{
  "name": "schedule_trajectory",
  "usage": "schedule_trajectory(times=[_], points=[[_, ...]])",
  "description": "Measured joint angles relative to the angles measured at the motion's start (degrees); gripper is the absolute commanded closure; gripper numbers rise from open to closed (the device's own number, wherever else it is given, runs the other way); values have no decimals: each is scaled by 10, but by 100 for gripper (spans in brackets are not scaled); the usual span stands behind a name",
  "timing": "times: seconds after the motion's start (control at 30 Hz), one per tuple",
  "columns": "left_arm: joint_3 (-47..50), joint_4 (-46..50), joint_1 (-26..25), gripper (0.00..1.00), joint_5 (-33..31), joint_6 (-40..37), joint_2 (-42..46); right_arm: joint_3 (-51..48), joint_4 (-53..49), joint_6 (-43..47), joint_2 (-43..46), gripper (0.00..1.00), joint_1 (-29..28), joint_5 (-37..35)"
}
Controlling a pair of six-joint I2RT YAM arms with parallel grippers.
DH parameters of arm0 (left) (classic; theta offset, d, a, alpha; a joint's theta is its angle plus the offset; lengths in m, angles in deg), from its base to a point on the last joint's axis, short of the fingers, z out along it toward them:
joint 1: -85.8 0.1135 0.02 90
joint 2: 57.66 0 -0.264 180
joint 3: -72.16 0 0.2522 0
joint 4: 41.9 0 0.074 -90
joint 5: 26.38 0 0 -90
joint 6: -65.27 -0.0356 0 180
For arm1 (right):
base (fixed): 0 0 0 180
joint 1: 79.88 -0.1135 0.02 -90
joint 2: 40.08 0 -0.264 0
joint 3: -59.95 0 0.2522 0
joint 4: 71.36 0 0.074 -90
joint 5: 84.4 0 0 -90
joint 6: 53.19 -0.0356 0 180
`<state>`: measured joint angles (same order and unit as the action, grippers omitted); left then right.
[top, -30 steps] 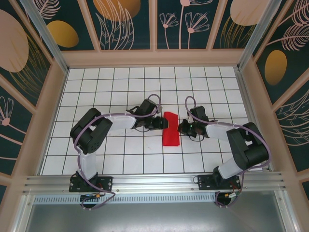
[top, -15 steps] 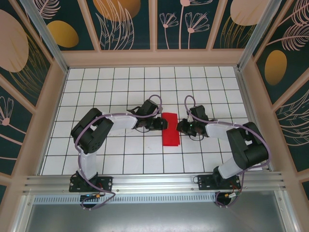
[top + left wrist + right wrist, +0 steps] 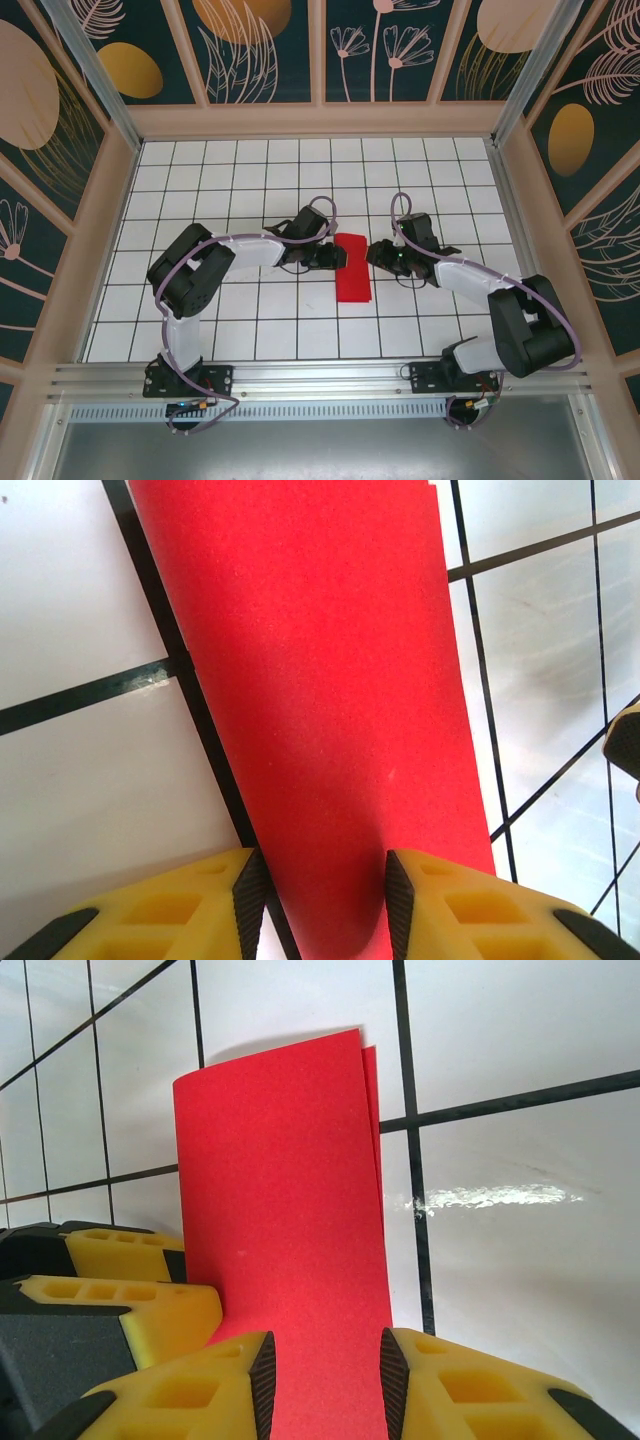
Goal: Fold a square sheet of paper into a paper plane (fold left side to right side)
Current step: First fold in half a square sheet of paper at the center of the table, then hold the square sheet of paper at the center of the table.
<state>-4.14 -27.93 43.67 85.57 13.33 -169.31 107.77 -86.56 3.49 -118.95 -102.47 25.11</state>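
Presently listed: one square sheet of paper (image 3: 353, 267), bright red, doubled into a tall strip, lying on the white grid table (image 3: 250, 180) between the two tools. Left gripper (image 3: 338, 256): at the strip's left long side, jaws part-way apart, red paper filling the gap between its yellow pads (image 3: 250, 905) and curling up against the right-hand one; whether it pinches cannot be told. Right gripper (image 3: 375, 256): at the opposite long side, facing the left one, jaws apart, no grip evident; the strip runs ahead from between its pads (image 3: 262, 1380), two loose edges stacked at the far end. Judged purpose: one tool steadies each side so the layers keep aligned while the left-to-right fold is creased.
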Motion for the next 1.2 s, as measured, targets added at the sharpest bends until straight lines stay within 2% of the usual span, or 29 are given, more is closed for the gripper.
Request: schedule_trajectory(times=[0.6, 0.87, 1.2], points=[[-5, 14, 0, 61, 0, -35, 0, 4, -16, 2, -2, 65, 0, 1], [-9, 18, 0, 61, 0, -36, -2, 21, -14, -1, -55, 78, -18, 15], [-9, 19, 0, 61, 0, -36, -2, 37, -5, -2, -97, 82, -38, 15]])
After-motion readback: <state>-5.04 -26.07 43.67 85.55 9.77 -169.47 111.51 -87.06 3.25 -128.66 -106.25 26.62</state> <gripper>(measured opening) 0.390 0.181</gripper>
